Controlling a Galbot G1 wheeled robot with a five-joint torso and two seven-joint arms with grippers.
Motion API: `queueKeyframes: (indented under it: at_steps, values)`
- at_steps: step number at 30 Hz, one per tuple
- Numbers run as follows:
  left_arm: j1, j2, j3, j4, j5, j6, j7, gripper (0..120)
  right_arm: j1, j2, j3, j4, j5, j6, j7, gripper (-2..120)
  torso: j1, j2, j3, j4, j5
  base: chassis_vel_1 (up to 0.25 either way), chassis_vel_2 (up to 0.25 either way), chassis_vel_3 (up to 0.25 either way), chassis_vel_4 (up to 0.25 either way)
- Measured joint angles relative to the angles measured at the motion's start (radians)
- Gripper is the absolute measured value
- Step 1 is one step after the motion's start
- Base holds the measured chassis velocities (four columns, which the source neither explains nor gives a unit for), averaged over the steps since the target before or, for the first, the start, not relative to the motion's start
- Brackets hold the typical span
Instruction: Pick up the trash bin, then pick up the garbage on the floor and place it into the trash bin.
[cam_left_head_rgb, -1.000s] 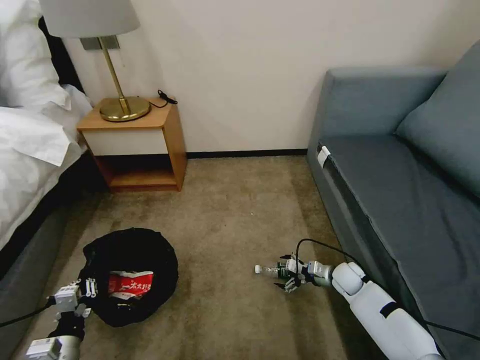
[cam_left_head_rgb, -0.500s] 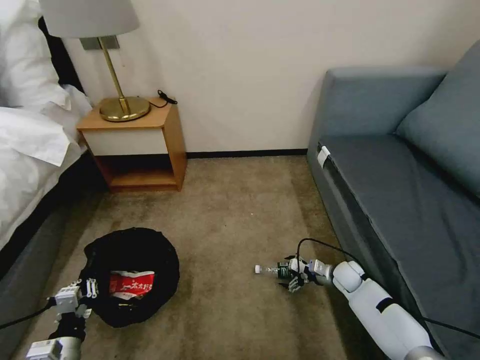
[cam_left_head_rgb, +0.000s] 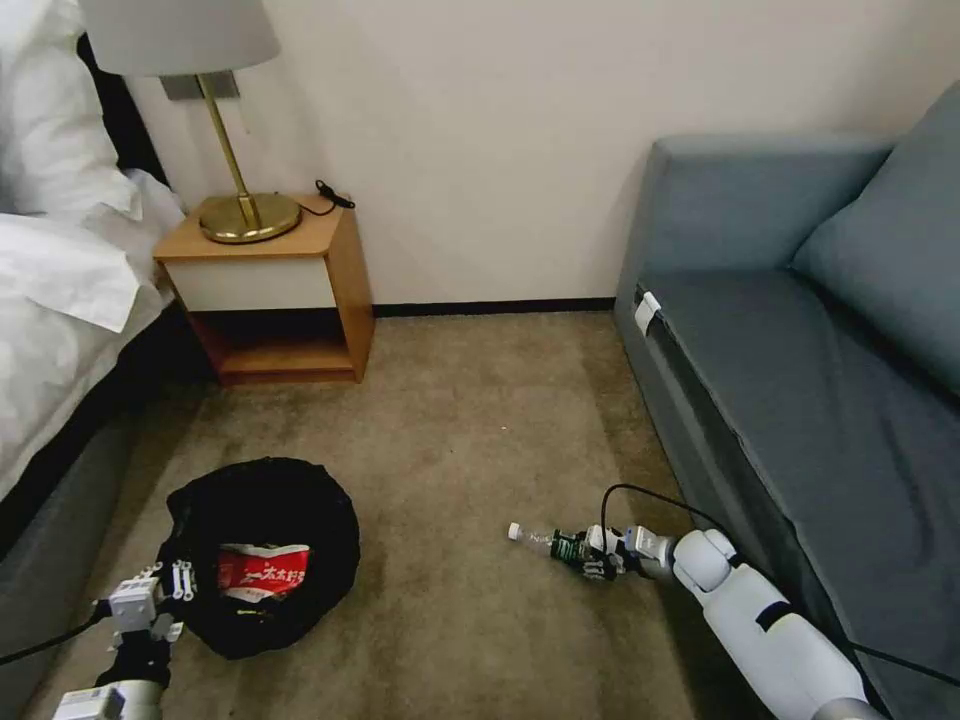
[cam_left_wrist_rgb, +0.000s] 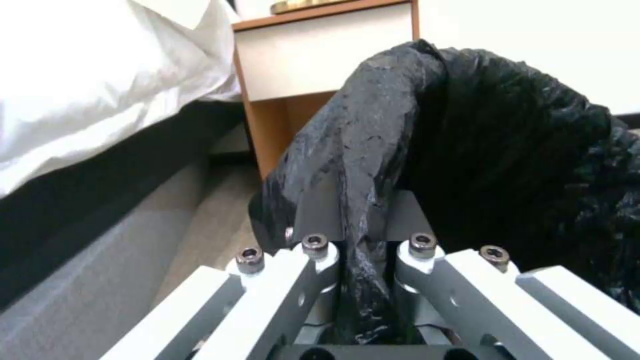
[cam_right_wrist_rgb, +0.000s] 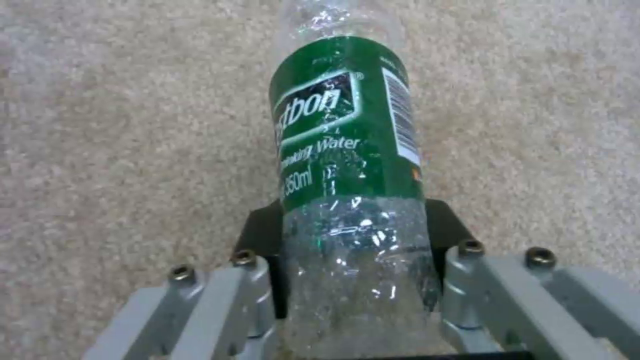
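The right gripper (cam_left_head_rgb: 600, 556) clamps the bottle (cam_left_head_rgb: 548, 543) by its base, cap pointing toward the bin (cam_left_head_rgb: 262, 555). The left gripper (cam_left_head_rgb: 150, 600) pinches the bin's near rim.

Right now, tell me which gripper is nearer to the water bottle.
Right. The right gripper is closed on the water bottle lying on the carpet. The left gripper is across the floor, clamping the trash bin liner's rim.
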Motion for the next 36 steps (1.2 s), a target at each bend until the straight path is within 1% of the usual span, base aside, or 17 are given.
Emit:
queueKeyframes:
  at_steps: [2, 5, 15, 17, 18, 21, 22, 26, 27, 29, 31, 32, 34, 35, 36]
  values:
    - [0.002, 0.001, -0.002, 0.000, 0.000, -0.001, 0.000, 6, -0.004, 0.000, 0.001, 0.008, 0.001, 0.002, -0.001, 32, 0.000, 0.000, 0.000, 0.0000, -0.0001, 0.000, 0.000, 0.000, 0.000]
    - [0.004, 0.001, -0.004, -0.004, 0.000, -0.002, 0.000, 6, -0.009, 0.000, 0.001, 0.027, 0.010, 0.006, -0.004, 32, 0.000, 0.000, 0.000, 0.0000, 0.0000, 0.000, 0.000, 0.000, 0.000]
    - [0.008, -0.003, -0.003, -0.016, 0.003, -0.002, 0.000, 6, -0.024, 0.013, -0.022, 0.128, 0.102, 0.034, 0.001, 32, 0.000, 0.000, 0.000, 0.0001, -0.0001, 0.000, 0.000, 0.000, 0.000]
    - [0.010, -0.003, -0.001, -0.022, 0.004, -0.002, -0.001, 6, -0.029, 0.018, -0.038, 0.158, 0.131, 0.056, 0.036, 32, 0.000, 0.000, 0.000, 0.0000, -0.0002, 0.000, 0.000, 0.000, 0.000]
    - [0.010, -0.003, -0.001, -0.022, 0.004, -0.002, -0.001, 6, -0.029, 0.018, -0.038, 0.158, 0.131, 0.056, 0.036, 32, 0.000, 0.000, 0.000, 0.0000, -0.0002, 0.000, 0.000, 0.000, 0.000]
    - [0.010, -0.005, 0.000, -0.022, 0.010, -0.002, -0.001, 6, -0.034, 0.032, -0.063, 0.193, 0.161, 0.096, 0.110, 32, 0.000, 0.000, 0.000, 0.0000, -0.0002, 0.000, 0.000, 0.000, 0.000]
    - [0.010, -0.005, 0.000, -0.022, 0.010, -0.002, -0.001, 6, -0.034, 0.032, -0.063, 0.193, 0.161, 0.096, 0.110, 32, 0.000, 0.000, 0.000, 0.0000, -0.0002, 0.000, 0.000, 0.000, 0.000]
    - [0.007, -0.010, 0.004, -0.025, 0.023, 0.001, -0.003, 6, -0.054, 0.040, -0.137, 0.320, 0.224, 0.098, 0.209, 32, 0.000, 0.000, 0.000, 0.0001, -0.0003, 0.000, 0.000, 0.000, 0.000]
    - [0.007, -0.010, 0.004, -0.025, 0.023, 0.001, -0.003, 6, -0.054, 0.040, -0.137, 0.320, 0.224, 0.098, 0.209, 32, 0.000, 0.000, 0.000, 0.0001, -0.0003, 0.000, 0.000, 0.000, 0.000]
    - [0.004, -0.011, 0.005, -0.028, 0.027, 0.003, -0.004, 6, -0.058, 0.039, -0.172, 0.362, 0.254, 0.091, 0.239, 32, 0.000, 0.000, 0.000, 0.0001, -0.0002, 0.000, 0.000, 0.000, 0.000]
    - [0.001, -0.014, 0.005, -0.031, 0.030, 0.006, -0.005, 6, -0.062, 0.038, -0.259, 0.433, 0.383, 0.080, 0.308, 32, 0.000, 0.000, 0.000, 0.0000, -0.0004, 0.000, 0.000, 0.000, 0.000]
    - [0.001, -0.014, 0.005, -0.031, 0.030, 0.006, -0.005, 6, -0.062, 0.038, -0.259, 0.433, 0.383, 0.080, 0.308, 32, 0.000, 0.000, 0.000, 0.0000, -0.0004, 0.000, 0.000, 0.000, 0.000]
    - [-0.002, -0.019, 0.005, -0.028, 0.034, 0.006, -0.005, 6, -0.065, 0.049, -0.343, 0.478, 0.570, 0.072, 0.381, 32, 0.000, 0.000, 0.000, 0.0001, 0.0000, 0.000, 0.000, 0.000, 0.000]
    - [-0.002, -0.020, 0.006, -0.027, 0.035, 0.006, -0.005, 6, -0.066, 0.053, -0.353, 0.485, 0.597, 0.070, 0.390, 32, 0.000, 0.000, 0.000, 0.0002, -0.0001, 0.000, 0.000, 0.000, 0.000]
    - [-0.002, -0.020, 0.006, -0.027, 0.035, 0.006, -0.005, 6, -0.066, 0.053, -0.353, 0.485, 0.597, 0.070, 0.390, 32, 0.000, 0.000, 0.000, 0.0002, -0.0001, 0.000, 0.000, 0.000, 0.000]
